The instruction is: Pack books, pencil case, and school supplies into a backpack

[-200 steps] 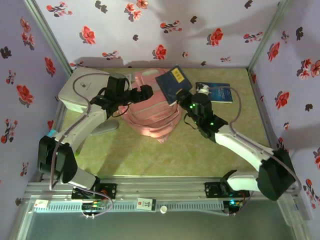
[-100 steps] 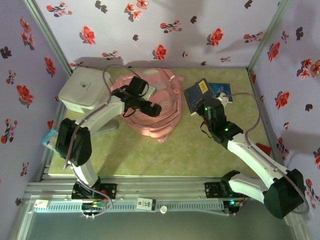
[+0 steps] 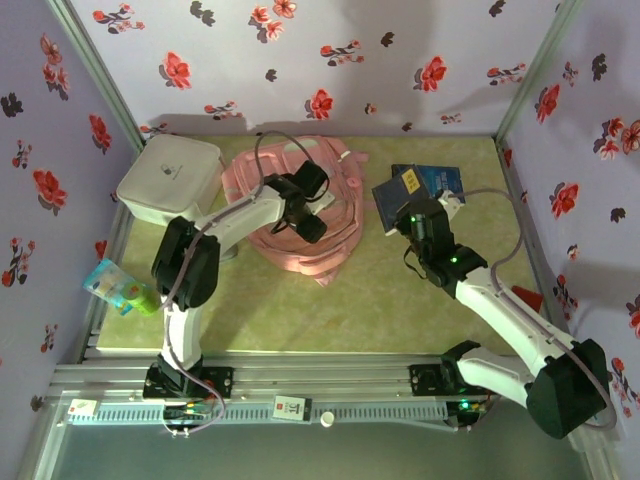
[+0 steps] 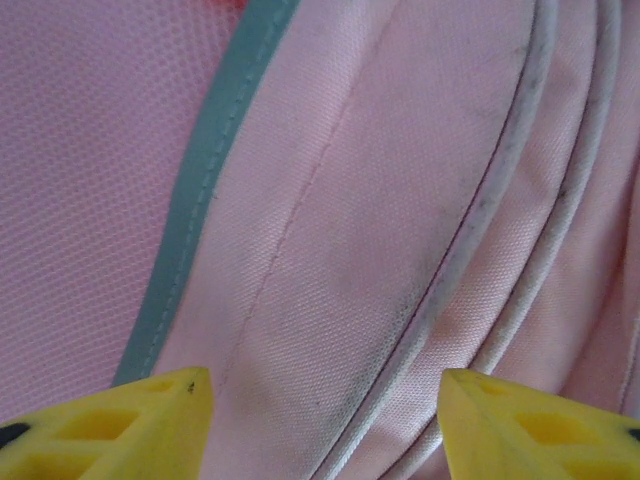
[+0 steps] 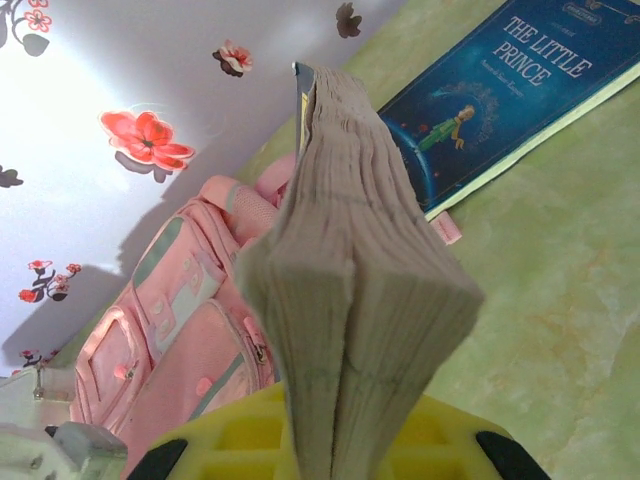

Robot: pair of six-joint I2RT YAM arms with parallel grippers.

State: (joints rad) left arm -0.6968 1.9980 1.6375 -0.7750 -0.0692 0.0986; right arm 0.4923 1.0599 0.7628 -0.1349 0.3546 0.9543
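The left arm [image 3: 228, 214] and right arm [image 3: 505, 312] have white shells, black joints and loose grey cables [image 3: 500, 193]. Green lights [image 3: 413, 216] dot the right one. The left end effector [image 4: 325, 420] has yellow fingers [image 4: 120, 425].

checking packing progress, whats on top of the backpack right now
The left gripper, jaws open, is over the pink fabric of the backpack; no book lies on it. The right gripper holds a book beside it. What is inside is hidden by the fabric.

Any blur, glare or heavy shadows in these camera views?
Top external: soft shadows on the purple floral wall. Left wrist: pale-pink fabric backpack in sharp close-up. Right wrist: glare whitens the wall upper left; gripped paperback book's page edge blurs near the lens; flat dark blue paperback's title legible.
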